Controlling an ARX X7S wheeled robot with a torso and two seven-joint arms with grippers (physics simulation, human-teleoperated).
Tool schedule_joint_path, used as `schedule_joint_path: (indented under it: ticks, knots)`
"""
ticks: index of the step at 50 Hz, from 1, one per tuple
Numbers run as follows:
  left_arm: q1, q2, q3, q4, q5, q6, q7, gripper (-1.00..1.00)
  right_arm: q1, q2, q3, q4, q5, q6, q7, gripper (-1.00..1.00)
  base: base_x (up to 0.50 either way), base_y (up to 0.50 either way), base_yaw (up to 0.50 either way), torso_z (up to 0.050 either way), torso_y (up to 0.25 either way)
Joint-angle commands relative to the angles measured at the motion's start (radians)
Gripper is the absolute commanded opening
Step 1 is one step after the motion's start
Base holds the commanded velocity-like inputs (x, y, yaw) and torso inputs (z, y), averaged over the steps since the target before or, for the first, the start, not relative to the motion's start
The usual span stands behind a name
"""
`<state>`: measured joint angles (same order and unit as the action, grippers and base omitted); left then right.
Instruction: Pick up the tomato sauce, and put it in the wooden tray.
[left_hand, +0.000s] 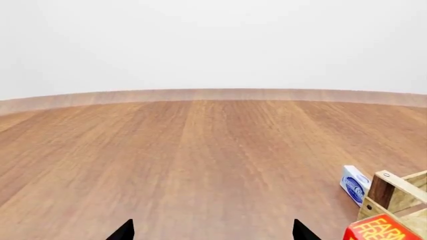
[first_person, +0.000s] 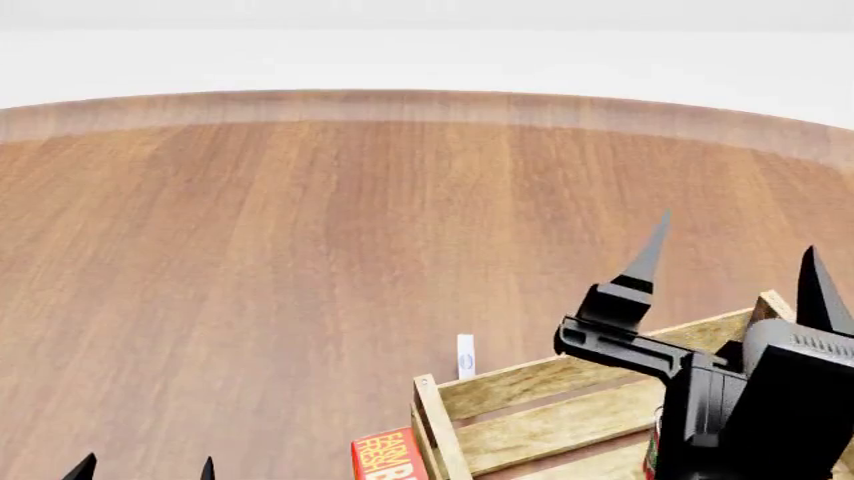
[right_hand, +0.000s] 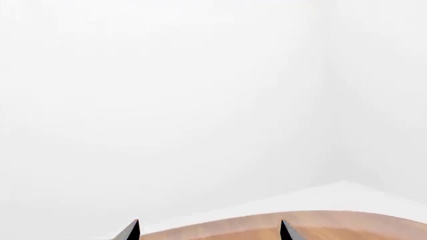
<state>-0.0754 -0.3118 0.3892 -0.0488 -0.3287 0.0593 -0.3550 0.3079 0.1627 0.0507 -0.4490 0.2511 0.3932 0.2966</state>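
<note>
The wooden tray (first_person: 534, 385) lies at the near right of the table; its corner post also shows in the left wrist view (left_hand: 385, 186). My right gripper (first_person: 734, 270) hangs raised over the tray, open and empty; its wrist view (right_hand: 209, 234) shows only wall and the table's far edge. The tomato sauce is not clearly in view: a thin red sliver (first_person: 650, 455) shows inside the tray beside my right arm, and I cannot tell what it is. My left gripper (first_person: 144, 470) is low at the near left, open (left_hand: 213, 235) with bare wood between its fingers.
A red box with yellow lettering (first_person: 387, 455) (left_hand: 381, 230) stands against the tray's left side. A small blue-and-white box (first_person: 465, 355) (left_hand: 355, 184) stands just beyond the tray's far left corner. The round wooden table (first_person: 334, 230) stretches away to its far rim.
</note>
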Motion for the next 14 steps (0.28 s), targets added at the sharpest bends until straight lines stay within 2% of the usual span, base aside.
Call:
schedule_joint_path:
  ticks: [1,14]
  knots:
    - [0.004,0.014,-0.014,0.01,0.013,-0.003,0.011,1.0,-0.145,0.01,0.039,-0.334,0.048,0.064,-0.01,1.0,0.0,0.0,0.0,0.0,0.0]
    - [0.002,0.013,-0.012,0.006,0.012,0.004,0.011,1.0,-0.312,0.024,0.023,-0.509,0.061,-0.04,-0.038,1.0,0.0,0.0,0.0,0.0,0.0]
